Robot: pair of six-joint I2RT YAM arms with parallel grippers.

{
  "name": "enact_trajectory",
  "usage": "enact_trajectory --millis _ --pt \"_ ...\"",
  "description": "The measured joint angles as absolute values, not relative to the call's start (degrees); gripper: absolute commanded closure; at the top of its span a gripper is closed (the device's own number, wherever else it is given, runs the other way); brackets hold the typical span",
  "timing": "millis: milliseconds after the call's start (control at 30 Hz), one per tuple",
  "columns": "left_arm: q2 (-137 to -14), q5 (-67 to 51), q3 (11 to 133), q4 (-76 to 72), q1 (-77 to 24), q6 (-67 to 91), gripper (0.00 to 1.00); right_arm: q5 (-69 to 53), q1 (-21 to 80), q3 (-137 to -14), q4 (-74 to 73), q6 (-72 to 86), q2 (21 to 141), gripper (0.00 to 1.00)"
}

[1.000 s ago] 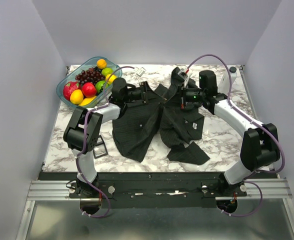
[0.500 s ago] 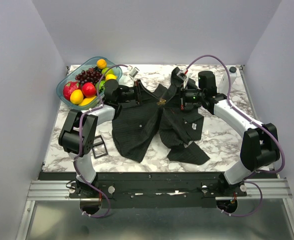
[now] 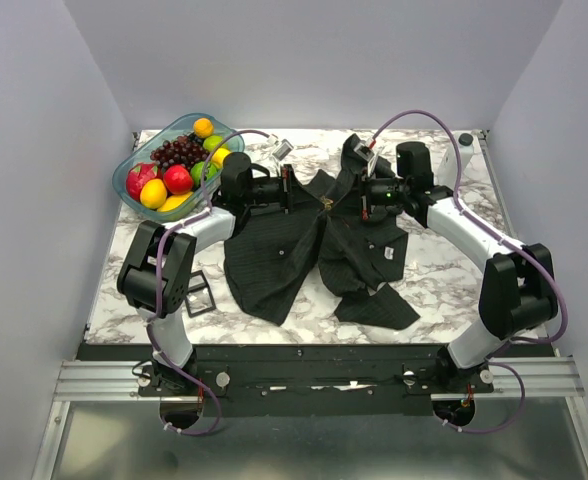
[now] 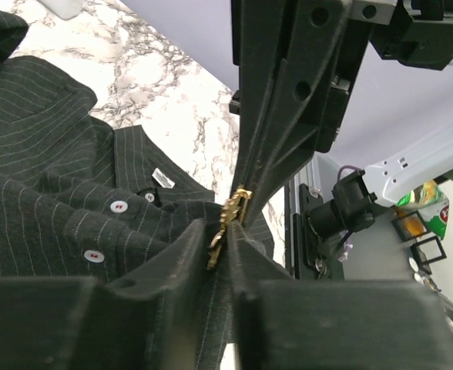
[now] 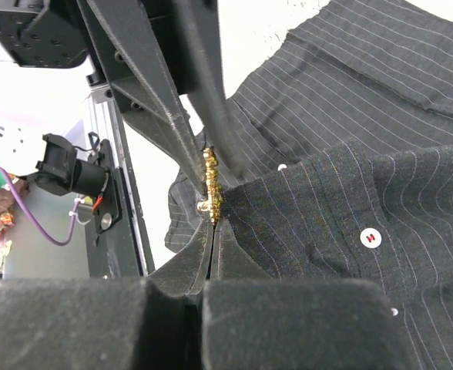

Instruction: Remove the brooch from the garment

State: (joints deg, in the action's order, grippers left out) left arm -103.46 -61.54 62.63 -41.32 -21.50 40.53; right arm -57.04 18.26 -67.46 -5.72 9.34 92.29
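The black pinstriped garment (image 3: 284, 255) lies crumpled in the middle of the marble table. Near its collar a small gold brooch (image 3: 326, 203) is pinned. My left gripper (image 3: 292, 190) reaches in from the left. In the left wrist view its jaws (image 4: 220, 235) are drawn close around the brooch (image 4: 230, 216) and a fold of the garment (image 4: 49, 193). My right gripper (image 3: 350, 196) comes from the right. In the right wrist view it (image 5: 213, 227) is shut on the garment (image 5: 350, 169) right below the brooch (image 5: 210, 185).
A glass bowl (image 3: 124, 178) of fruit stands at the back left. Near the left arm's elbow lies a black rectangular buckle frame (image 3: 199, 293). A small white object (image 3: 281, 150) rests at the back right. The table's front edge runs just below the shirt tail.
My left gripper has stayed at the brooch and its jaws have closed from wide to narrow. The right gripper has held still, shut.
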Motion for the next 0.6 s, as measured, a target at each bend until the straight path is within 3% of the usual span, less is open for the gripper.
enact_trajectory --millis 33,100,233,333,600 --pt "-103.48 -61.73 62.89 -41.06 -21.56 40.45 0.99 -57.04 18.15 -67.46 -5.76 9.32 92.36 0.99" --pt "-103.57 -62.63 63.37 -41.08 -21.63 40.69 1.00 -56.90 17.87 -67.46 -5.76 9.28 92.38 0.97" --pt "-103.72 -63.07 63.86 -41.89 -21.76 41.08 1.00 -57.14 17.12 -68.36 -6.20 9.96 92.92 0.73" --pt "-103.77 -62.63 63.37 -43.77 -21.71 43.18 1.00 -57.67 16.47 -68.66 -6.17 11.86 93.30 0.67" --pt "-105.71 -61.58 62.70 -51.46 -21.10 49.54 1.00 -60.62 13.98 -70.74 -6.15 17.12 95.09 0.63"
